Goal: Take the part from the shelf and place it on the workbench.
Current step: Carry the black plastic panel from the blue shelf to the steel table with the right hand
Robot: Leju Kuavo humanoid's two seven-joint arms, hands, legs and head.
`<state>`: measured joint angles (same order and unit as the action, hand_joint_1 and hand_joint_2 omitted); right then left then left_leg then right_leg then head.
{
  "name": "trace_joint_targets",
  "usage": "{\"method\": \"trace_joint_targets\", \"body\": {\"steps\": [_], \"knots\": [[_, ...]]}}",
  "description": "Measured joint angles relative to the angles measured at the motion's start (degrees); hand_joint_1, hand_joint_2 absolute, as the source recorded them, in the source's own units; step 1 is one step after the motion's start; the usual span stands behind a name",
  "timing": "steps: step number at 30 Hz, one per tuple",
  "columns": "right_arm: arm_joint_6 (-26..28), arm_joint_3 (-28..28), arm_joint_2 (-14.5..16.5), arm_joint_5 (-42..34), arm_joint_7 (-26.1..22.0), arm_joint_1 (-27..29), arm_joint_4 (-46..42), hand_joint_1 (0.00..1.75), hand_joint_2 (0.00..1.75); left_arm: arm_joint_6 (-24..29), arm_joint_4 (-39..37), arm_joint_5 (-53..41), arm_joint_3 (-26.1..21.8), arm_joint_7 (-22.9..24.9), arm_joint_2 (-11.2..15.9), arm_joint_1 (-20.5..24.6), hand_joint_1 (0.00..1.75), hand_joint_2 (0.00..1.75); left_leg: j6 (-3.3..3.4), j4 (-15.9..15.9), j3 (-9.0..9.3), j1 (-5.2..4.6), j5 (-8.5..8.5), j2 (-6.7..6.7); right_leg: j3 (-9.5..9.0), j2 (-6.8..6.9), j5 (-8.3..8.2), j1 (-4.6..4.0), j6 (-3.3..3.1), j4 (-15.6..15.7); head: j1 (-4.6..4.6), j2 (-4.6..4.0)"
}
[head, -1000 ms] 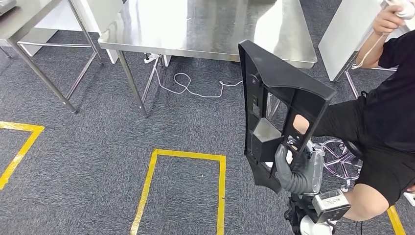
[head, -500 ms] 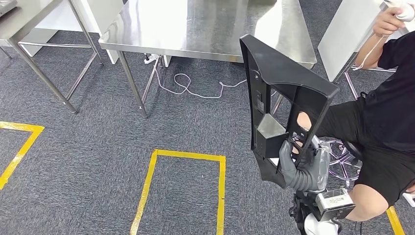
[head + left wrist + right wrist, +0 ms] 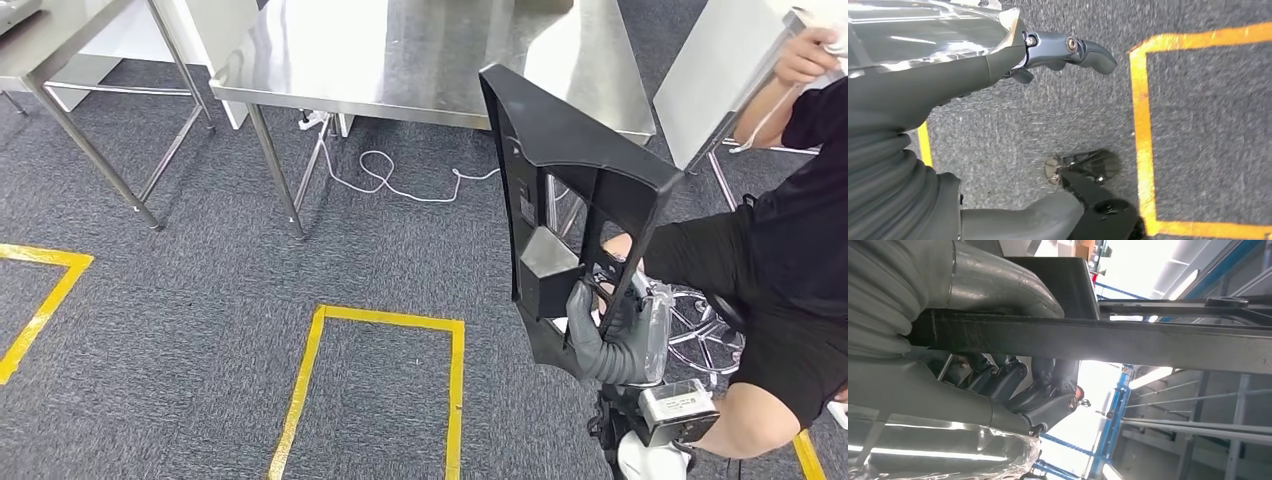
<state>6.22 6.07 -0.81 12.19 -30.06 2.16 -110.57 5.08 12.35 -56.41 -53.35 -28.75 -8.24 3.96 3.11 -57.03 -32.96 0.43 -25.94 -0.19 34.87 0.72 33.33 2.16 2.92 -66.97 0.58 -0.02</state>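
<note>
The part (image 3: 560,190) is a large black plastic panel with ribs and cut-outs, held upright at the right of the head view. My right hand (image 3: 605,335) grips its lower edge, thumb on the near face and fingers behind. In the right wrist view a black rib of the part (image 3: 1128,342) crosses between the thumb and the dark fingers (image 3: 1038,390). The steel workbench (image 3: 420,55) stands ahead, its top bare and shiny; the part's upper end overlaps its near right corner. My left hand (image 3: 1068,50) hangs over the carpet with its fingers out and nothing in it.
A person in black (image 3: 790,250) sits close at the right on a wheeled stool (image 3: 700,330). A second steel table (image 3: 60,40) stands at the far left. A white cable (image 3: 400,180) lies on the carpet under the workbench. Yellow tape rectangles (image 3: 380,320) mark the floor.
The whole view has shifted a little, so the camera has moved. The part in my right hand has risen slightly and turned a little towards the workbench. The grip is unchanged.
</note>
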Motion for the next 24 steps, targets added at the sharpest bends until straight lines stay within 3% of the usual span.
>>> {"method": "trace_joint_targets", "body": {"steps": [2, 3, 5, 6, 8, 10, 12, 14, 16, 17, 18, 19, 21, 22, 24], "knots": [[0.0, 0.0, -0.1, 0.0, 0.0, -0.1, 0.3, 1.75, 1.75, 0.1, 0.0, 0.0, 0.0, 0.0, 0.0, 0.1, 0.0, 1.75, 0.05, 0.0, 0.16, -0.13, -0.18, -0.37, 3.75, -0.27, 1.28, -0.22, 0.01, -5.7, -0.08, 0.0], [0.0, 0.0, -0.1, 0.1, 0.1, -0.1, 0.4, 1.75, 1.75, 0.2, 0.0, 0.0, 0.0, 0.0, -0.1, 0.1, 0.0, 1.75, -0.04, -0.1, 0.31, -0.18, -0.32, -0.62, 4.17, -0.37, 0.51, -0.32, 0.36, -5.6, -0.1, 0.0], [0.0, 0.0, -0.2, 0.1, 0.1, -0.2, 0.7, 1.75, 1.75, 0.3, 0.0, 0.0, 0.0, 0.0, -0.2, 0.1, 0.0, 1.75, -0.44, -0.2, 0.79, -0.18, -0.74, -1.1, 1.74, -0.42, -3.24, -0.31, 1.24, 1.0, -0.13, 0.0], [0.0, 0.0, -0.2, 0.1, 0.1, -0.3, 0.8, 1.75, 1.75, 0.3, 0.0, 0.0, 0.0, 0.1, -0.2, 0.1, 0.0, 1.75, -0.75, -0.4, 0.99, -0.26, -1.02, -1.29, 0.21, -0.46, -4.88, -0.38, 1.31, 4.7, -0.14, 0.0], [-0.1, 0.0, -0.2, 0.2, 0.1, -0.7, 0.9, 1.75, 1.75, 0.3, 0.0, 0.2, 0.0, 0.0, -0.3, 0.1, 0.0, 1.75, -1.45, -0.7, 1.14, -0.39, -1.57, -1.51, -1.69, -0.59, -6.31, -0.64, 0.37, 8.7, -0.06, 0.0], [-0.1, 0.0, -0.2, 0.2, 0.1, -0.9, 1.0, 1.75, 1.75, 0.3, 0.0, 0.3, 0.0, 0.0, -0.3, 0.1, 0.0, 1.75, -2.09, -0.6, 1.14, -0.32, -1.8, -1.57, -1.99, -0.68, -6.2, -0.96, -1.04, 8.9, 0.05, 0.0], [-0.2, 0.0, -0.2, 0.2, 0.2, -1.0, 1.0, 1.75, 1.75, 0.3, 0.0, 0.4, -0.1, 0.0, -0.3, 0.0, 0.0, 1.75, -2.71, -1.5, 0.86, -0.03, -2.45, -1.29, -2.24, -0.67, -6.17, -0.79, -1.99, 9.0, 0.14, 0.0], [-0.2, 0.0, -0.2, 0.2, 0.2, -1.2, 1.0, 1.75, 1.75, 0.2, 0.0, 0.4, -0.1, -0.1, -0.4, 0.1, 0.0, 1.75, -3.36, -6.6, -1.57, 0.2, -4.97, -0.78, -2.64, -0.58, -5.99, -0.56, -2.82, 9.1, 0.3, 0.0], [-0.2, 0.1, -0.2, 0.2, 0.2, -1.2, 1.1, 1.75, 1.75, 0.2, 0.0, 0.4, -0.1, -0.1, -0.4, 0.0, 0.0, 1.75, -3.8, -14.7, -6.13, 0.29, -7.97, -0.44, -2.92, -0.48, -5.68, -0.73, -3.39, 9.1, 0.4, 0.0], [-0.2, 0.1, -0.2, 0.2, 0.2, -1.2, 1.2, 1.75, 1.75, 0.2, 0.0, 0.4, -0.1, -0.1, -0.5, 0.0, 0.0, 1.75, -3.85, -17.4, -7.99, 0.31, -8.42, -0.37, -3.06, -0.47, -5.54, -0.83, -3.54, 9.1, 0.4, 0.0], [-0.2, 0.1, -0.2, 0.2, 0.2, -1.2, 1.2, 1.75, 1.75, 0.2, 0.0, 0.4, -0.1, -0.1, -0.5, 0.0, 0.0, 1.75, -3.78, -18.0, -8.95, 0.31, -7.72, -0.31, -3.25, -0.48, -5.39, -0.92, -3.64, 9.1, 0.41, 0.0], [-0.2, 0.1, -0.2, 0.2, 0.2, -1.2, 1.3, 1.75, 1.75, 0.2, 0.0, 0.4, -0.1, -0.1, -0.5, 0.0, 0.0, 1.75, -3.55, -16.2, -8.63, 0.28, -5.86, -0.28, -3.54, -0.51, -5.18, -1.01, -3.67, 9.1, 0.4, 0.0], [-0.2, 0.1, -0.2, 0.2, 0.2, -1.2, 1.3, 1.75, 1.75, 0.2, 0.0, 0.4, -0.1, -0.1, -0.4, 0.0, 0.0, 1.75, -2.61, -8.3, -5.5, 0.03, -1.09, -0.16, -4.22, -0.56, -4.66, -1.16, -3.57, 9.1, 0.38, 0.0], [-0.2, 0.1, -0.2, 0.3, 0.2, -1.3, 1.3, 1.75, 1.75, 0.2, 0.0, 0.4, -0.1, -0.1, -0.4, 0.0, 0.0, 1.75, -2.11, -4.8, -3.94, -0.19, 0.4, -0.04, -4.45, -0.57, -4.38, -1.38, -3.39, 9.1, 0.35, 0.0], [-0.1, 0.1, -0.2, 0.4, 0.4, -1.5, 1.3, 1.75, 1.75, 0.2, 0.1, 0.4, -0.1, -0.2, -0.4, 0.1, 0.0, 1.75, -1.4, -1.8, -2.64, -0.68, 0.99, 0.16, -4.55, -0.55, -3.98, -1.53, -2.91, 9.2, 0.31, 0.0]]}}
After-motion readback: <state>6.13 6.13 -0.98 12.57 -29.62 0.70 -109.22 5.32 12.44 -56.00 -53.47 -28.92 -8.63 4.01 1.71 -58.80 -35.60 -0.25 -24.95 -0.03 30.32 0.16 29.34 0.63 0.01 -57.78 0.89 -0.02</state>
